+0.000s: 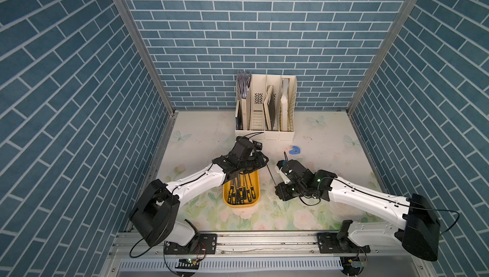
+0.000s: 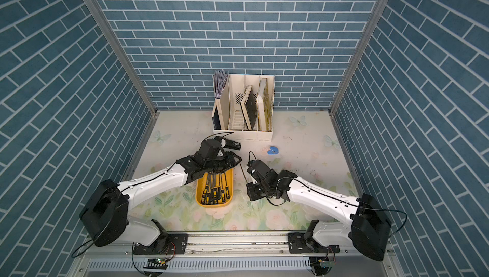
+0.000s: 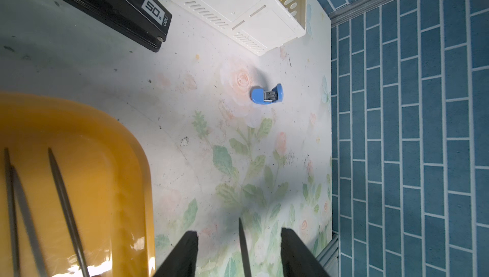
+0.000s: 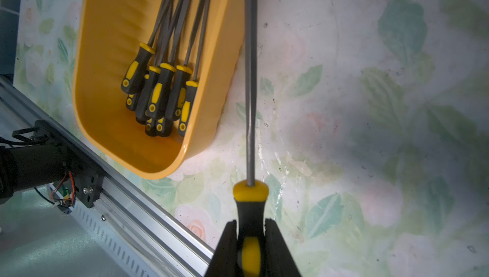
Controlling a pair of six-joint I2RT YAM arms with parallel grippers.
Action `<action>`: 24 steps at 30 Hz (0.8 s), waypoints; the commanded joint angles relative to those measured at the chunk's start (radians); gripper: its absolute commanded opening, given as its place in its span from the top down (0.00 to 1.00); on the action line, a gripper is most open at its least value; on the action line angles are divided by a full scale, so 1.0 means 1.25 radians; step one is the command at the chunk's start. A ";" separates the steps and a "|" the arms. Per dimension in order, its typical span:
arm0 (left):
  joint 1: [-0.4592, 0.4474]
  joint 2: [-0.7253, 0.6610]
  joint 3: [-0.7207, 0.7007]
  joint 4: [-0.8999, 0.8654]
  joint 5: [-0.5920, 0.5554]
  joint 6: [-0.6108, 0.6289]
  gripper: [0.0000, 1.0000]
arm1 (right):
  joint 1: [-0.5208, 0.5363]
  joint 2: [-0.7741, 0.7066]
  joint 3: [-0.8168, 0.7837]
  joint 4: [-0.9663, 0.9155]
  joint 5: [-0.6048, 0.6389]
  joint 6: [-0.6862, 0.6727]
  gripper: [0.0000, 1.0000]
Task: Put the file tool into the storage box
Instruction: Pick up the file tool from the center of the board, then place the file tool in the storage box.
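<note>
Blue brick-pattern walls (image 1: 238,24) close three sides of a table (image 1: 317,135) covered with a pale flower print. Near the front middle of this table lies the storage box (image 4: 105,37), a shallow yellow tray. Several other files (image 4: 158,90) with black and yellow handles lie inside it, their handles toward the front rail. The file tool (image 4: 250,103) is outside the box. Its grey shaft runs just beside the long outer wall of the box, on the right arm's side; whether it touches the table I cannot tell. The right gripper (image 4: 250,221) is clenched on its black and yellow handle. The left gripper (image 3: 239,232) hangs at the far end of the box, just past its corner, with the jaws apart. The thin tip of the file tool shows between its two fingers (image 3: 185,251) and touches neither. A white magazine rack (image 1: 264,109) stands against the back wall, and a small blue object (image 1: 294,151) lies on the table well apart from the box.
</note>
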 commanded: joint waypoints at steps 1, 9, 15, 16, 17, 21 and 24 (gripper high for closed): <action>-0.011 0.022 -0.007 0.013 -0.014 -0.003 0.46 | 0.008 0.013 0.035 0.024 -0.014 0.023 0.82; -0.018 0.042 -0.009 0.016 -0.013 -0.007 0.72 | 0.013 0.026 0.050 0.044 -0.032 0.030 0.81; -0.017 0.042 -0.004 -0.007 -0.018 0.006 0.99 | 0.014 0.030 0.043 0.047 -0.034 0.031 0.76; -0.017 0.040 -0.004 -0.010 -0.016 0.006 1.00 | 0.014 0.029 0.042 0.047 -0.034 0.031 0.73; -0.018 0.039 -0.004 -0.013 -0.016 0.009 1.00 | 0.013 0.028 0.043 0.046 -0.032 0.031 0.69; -0.014 0.031 0.004 -0.036 -0.015 0.029 1.00 | 0.013 0.018 0.044 0.036 -0.021 0.031 0.47; 0.012 0.013 0.003 -0.055 0.000 0.044 1.00 | 0.012 0.012 0.056 0.008 -0.005 0.028 0.33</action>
